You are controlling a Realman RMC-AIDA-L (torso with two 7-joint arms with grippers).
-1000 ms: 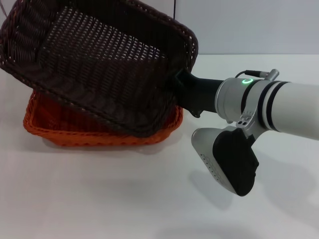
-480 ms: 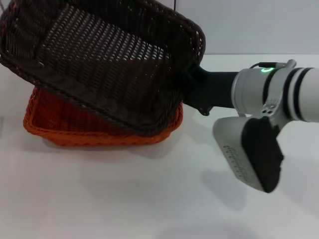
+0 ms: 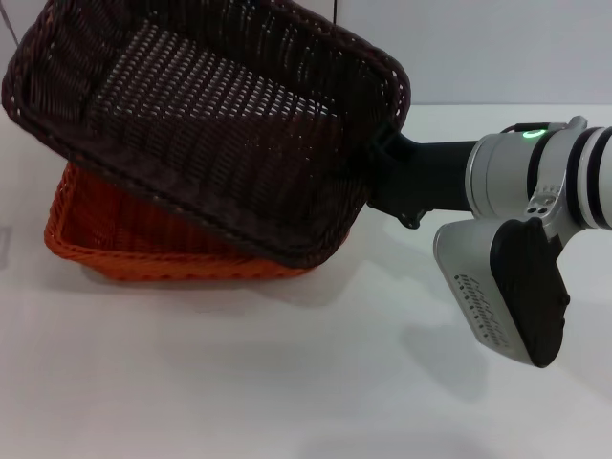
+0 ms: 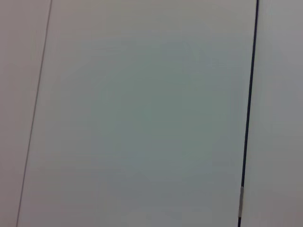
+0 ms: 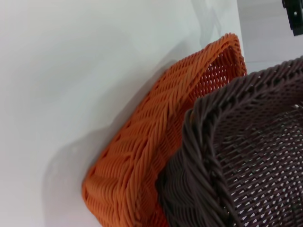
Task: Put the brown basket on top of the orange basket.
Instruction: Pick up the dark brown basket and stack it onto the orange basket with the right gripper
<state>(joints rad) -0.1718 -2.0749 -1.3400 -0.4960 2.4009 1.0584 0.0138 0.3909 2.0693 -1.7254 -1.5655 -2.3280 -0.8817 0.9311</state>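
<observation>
Head view: right gripper point(image 3: 381, 164) is clamped on the right rim of the brown basket point(image 3: 210, 134), holding it tilted above the orange basket point(image 3: 115, 234) on the white table point(image 3: 287, 382). Left gripper is out of sight.

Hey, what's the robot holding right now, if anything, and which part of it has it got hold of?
The right pincer holds the brown basket by its right-hand rim, tilted above the orange basket. The left pincer is not in view.
</observation>
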